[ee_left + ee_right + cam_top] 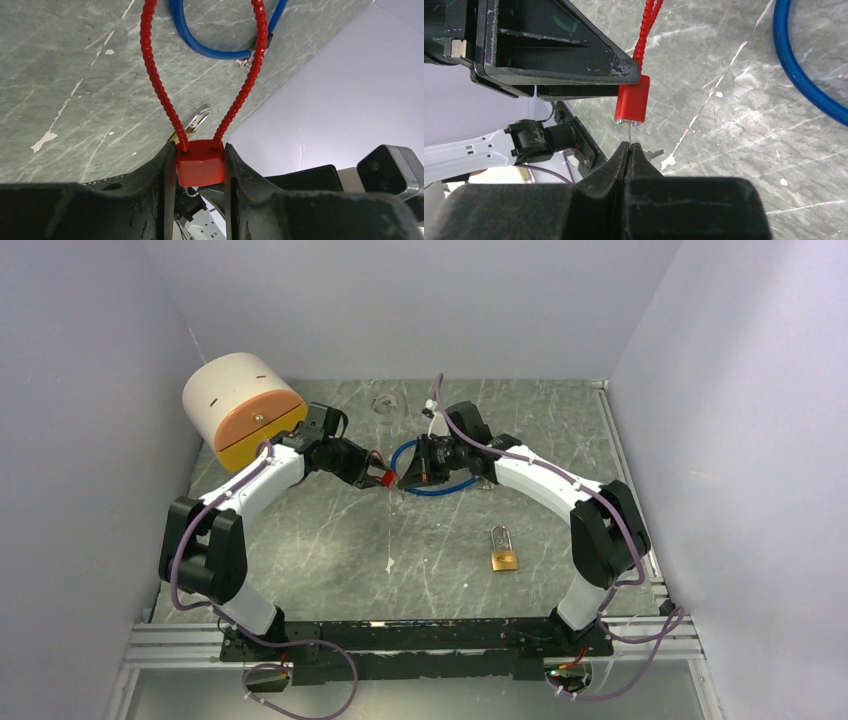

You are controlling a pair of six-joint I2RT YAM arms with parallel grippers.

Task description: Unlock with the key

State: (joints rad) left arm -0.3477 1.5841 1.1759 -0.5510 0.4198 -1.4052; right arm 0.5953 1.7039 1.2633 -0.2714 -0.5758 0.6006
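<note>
The left tool [199, 150] is seen clamped around the red lock [200, 170]. Just right of the lock, the key [630, 134] is pinched tight in the right tool [629, 148], its blade lined up with the lock's long axis, tip at the keyhole [629, 121].

A grey-green, marble-veined surface [300, 540], scuffed with white chips and scratches, sits boxed in by a plain lavender left wall [80, 390], back wall [400, 300] and right wall [740, 440]. A near rail [170, 642] and a side rail [612, 430] of aluminium edge it. The light is soft and even.
</note>
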